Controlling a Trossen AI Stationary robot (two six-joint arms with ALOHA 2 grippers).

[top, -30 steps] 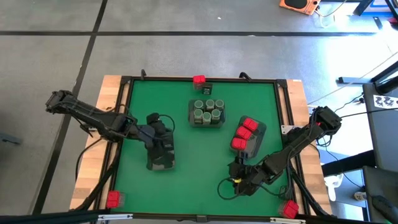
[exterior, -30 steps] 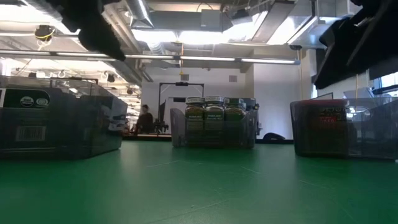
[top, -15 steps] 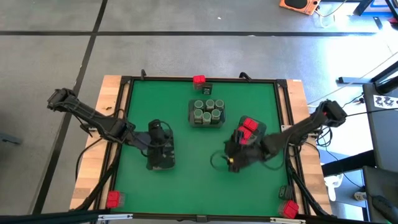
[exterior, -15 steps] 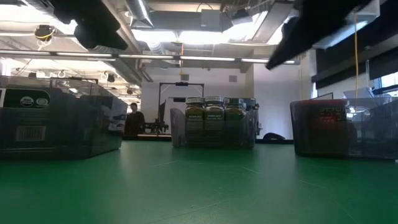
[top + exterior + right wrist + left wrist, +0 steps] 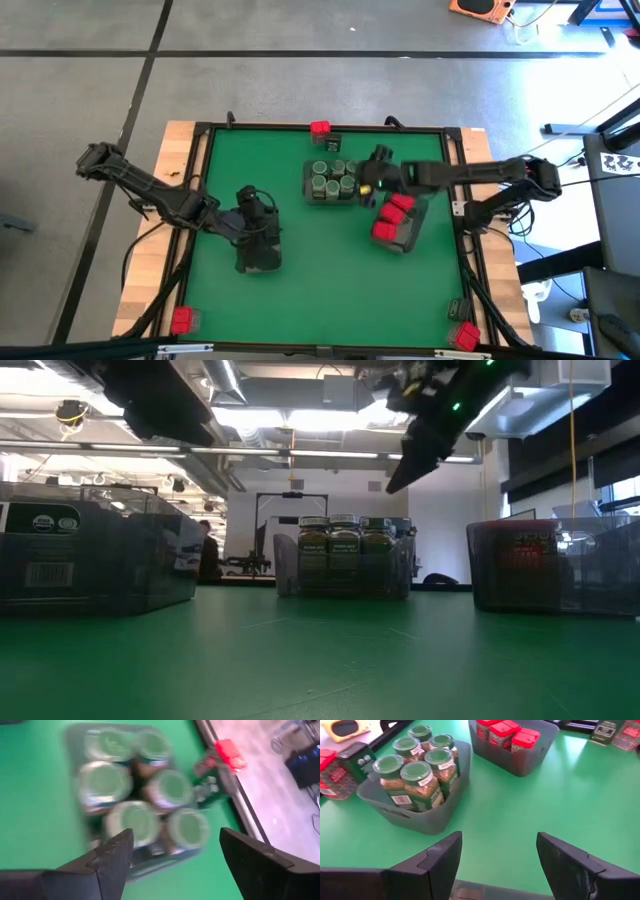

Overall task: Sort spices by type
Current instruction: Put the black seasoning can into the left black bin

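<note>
Right gripper is held above the table just beside the 3 o'clock edge of the middle tray, fingers spread wide with nothing between them; in the low view it hangs high over the jars.

Left gripper is poised over the dark grey plastic tray at about 8 o'clock on the green table mat, jaws parted and empty.

Round grey-green jars with green lids are seen standing upright, long axes vertical, lids upward, packed in a grey rectangular plastic tray near centre, slightly toward 12 o'clock. Six are counted from the left wrist view.

Bright red rectangular boxes are stood in a second grey tray at about 3 o'clock; that tray's long axis runs from 1 toward 7 o'clock.

At the 12 o'clock edge, one red box and one dark tin lie just beside each other, outside any tray. Two more red boxes are noted at the near corners, at 7 o'clock and 5 o'clock.
</note>
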